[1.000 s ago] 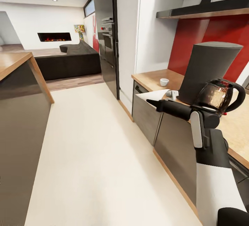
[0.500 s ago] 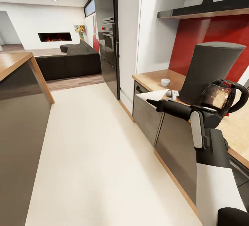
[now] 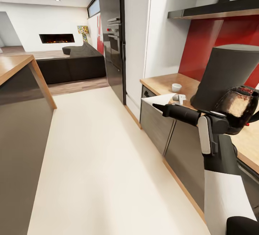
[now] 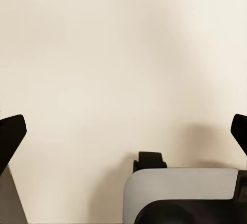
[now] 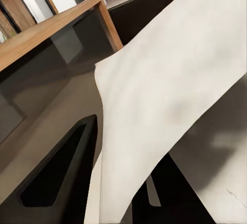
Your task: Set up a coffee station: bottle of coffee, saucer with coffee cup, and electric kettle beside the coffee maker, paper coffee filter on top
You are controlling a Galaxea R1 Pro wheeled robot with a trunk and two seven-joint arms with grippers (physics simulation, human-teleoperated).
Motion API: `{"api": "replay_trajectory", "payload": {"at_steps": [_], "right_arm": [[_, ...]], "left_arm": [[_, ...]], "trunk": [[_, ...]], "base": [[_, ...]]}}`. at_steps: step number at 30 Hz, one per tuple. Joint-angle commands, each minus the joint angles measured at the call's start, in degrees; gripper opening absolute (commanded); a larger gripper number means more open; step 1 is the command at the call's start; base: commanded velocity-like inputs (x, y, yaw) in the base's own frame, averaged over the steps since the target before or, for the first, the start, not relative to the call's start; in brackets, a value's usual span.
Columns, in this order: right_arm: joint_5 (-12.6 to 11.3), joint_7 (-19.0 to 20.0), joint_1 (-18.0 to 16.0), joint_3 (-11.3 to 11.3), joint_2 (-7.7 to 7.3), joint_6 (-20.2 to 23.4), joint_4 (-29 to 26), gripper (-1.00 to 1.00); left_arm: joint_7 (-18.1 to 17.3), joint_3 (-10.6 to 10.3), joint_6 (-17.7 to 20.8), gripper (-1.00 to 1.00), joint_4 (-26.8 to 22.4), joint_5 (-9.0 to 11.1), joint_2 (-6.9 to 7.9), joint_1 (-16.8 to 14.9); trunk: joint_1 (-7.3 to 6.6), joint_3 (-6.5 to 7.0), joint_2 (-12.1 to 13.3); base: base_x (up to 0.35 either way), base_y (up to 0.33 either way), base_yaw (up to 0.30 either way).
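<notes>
Right gripper [image 3: 155, 105] pinches the paper coffee filter [image 3: 158, 100]; left gripper [image 4: 123, 131] gapes empty.

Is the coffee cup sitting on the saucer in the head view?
No. The coffee cup stands directly on the kitchen countertop, nothing beneath it.
</notes>
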Motion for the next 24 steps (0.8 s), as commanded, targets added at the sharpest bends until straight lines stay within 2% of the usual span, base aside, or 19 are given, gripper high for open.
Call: {"api": "replay_trajectory", "payload": {"at_steps": [1, 10, 24], "right_arm": [[-0.5, -0.1, 0.0, -0.1, 0.01, 0.5, 0.0, -1.00], [-0.5, -0.1, 0.0, -0.1, 0.01, 0.5, 0.0, -1.00], [-0.5, -0.1, 0.0, -0.1, 0.01, 0.4, 0.0, -1.00]], "left_arm": [[0.1, 0.0, -0.1, 1.00, -0.1, 0.2, 0.00, 0.0], [0.1, 0.0, -0.1, 1.00, -0.1, 0.2, 0.00, 0.0], [0.1, 0.0, -0.1, 1.00, 0.0, 0.1, 0.00, 0.0]], "trunk": [[0.03, -0.04, 0.0], [0.03, -0.04, 0.0], [0.03, -0.04, 0.0]], "base": [[0.237, 0.136, 0.000], [0.123, 0.077, 0.000], [0.242, 0.185, 0.000]]}}
